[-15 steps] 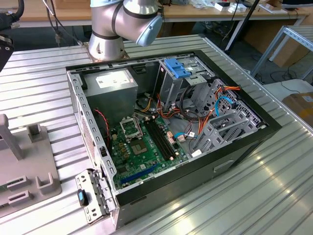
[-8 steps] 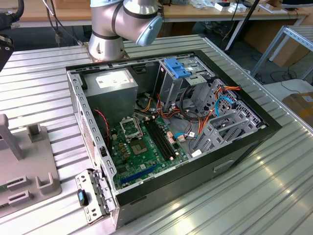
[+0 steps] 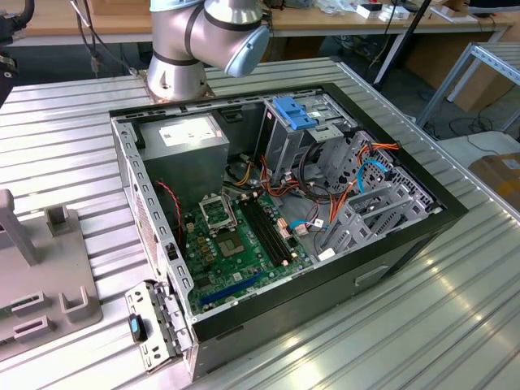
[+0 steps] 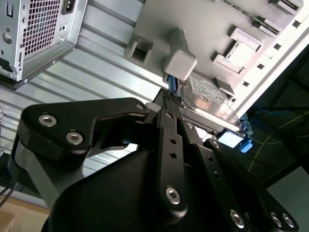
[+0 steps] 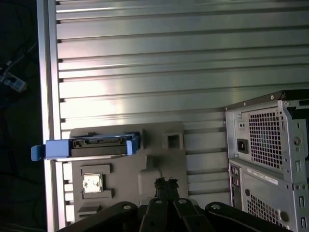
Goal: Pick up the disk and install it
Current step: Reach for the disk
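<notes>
Find the flat, rectangular, grey-metal disk point(image 5: 87, 145), framed by bright blue plastic carrier rails, standing on its long edge in a slot of the pale grey moulded fixture plate point(image 5: 161, 159), on the plate's side by the edge of the ribbed aluminium counter point(image 5: 145, 72). In the second wrist view, spot the same disk point(image 4: 210, 92) by its metal face and pale label, just past a white block point(image 4: 179, 63) on the plate. Note the black linkage pincer point(image 5: 165, 184) poised over the plate, clear of the disk, fingers drawn together with nothing between them; same closed look in the second wrist view point(image 4: 170, 100). Judged as the approach to the pick, with no grip made yet. To do it well, probably: spread the fingers wide before descending, centre them across the disk's thin body rather than on a rail tip, come down straight, squeeze squarely, lift without scraping the slot. Farther off on the counter, see the open black tower computer case point(image 3: 325, 288) lying on its side, with a grey metal drive cage point(image 3: 280, 150) inside.
</notes>
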Robot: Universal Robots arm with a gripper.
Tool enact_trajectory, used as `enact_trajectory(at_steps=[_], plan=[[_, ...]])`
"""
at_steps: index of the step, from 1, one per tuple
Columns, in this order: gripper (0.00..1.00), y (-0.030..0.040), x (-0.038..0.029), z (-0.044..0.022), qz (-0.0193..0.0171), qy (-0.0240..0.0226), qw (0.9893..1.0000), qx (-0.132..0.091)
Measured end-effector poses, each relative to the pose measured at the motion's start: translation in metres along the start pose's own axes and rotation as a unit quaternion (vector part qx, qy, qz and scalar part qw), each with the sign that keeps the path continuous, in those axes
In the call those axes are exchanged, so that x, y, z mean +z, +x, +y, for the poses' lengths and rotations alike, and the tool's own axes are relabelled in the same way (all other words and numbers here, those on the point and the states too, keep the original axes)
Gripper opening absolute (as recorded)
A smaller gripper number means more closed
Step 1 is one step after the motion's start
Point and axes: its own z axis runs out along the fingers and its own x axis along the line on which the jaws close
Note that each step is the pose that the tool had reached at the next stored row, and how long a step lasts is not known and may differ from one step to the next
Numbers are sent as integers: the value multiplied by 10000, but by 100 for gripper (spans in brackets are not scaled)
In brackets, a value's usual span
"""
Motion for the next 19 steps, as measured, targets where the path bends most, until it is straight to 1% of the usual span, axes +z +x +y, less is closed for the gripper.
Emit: enact_trajectory(at_steps=[2,5,6,9,10,12,16,17,19], plan=[[11,10,2,45,0,0,10000,0],[11,29,9,151,0,0,10000,0],[11,35,10,160,0,0,10000,0],[11,70,11,163,0,0,10000,0],[11,100,11,161,0,0,10000,0],[11,128,11,159,0,0,10000,0],[11,209,11,153,0,0,10000,-1],[11,246,10,150,0,0,10000,-1],[11,290,10,147,0,0,10000,0]])
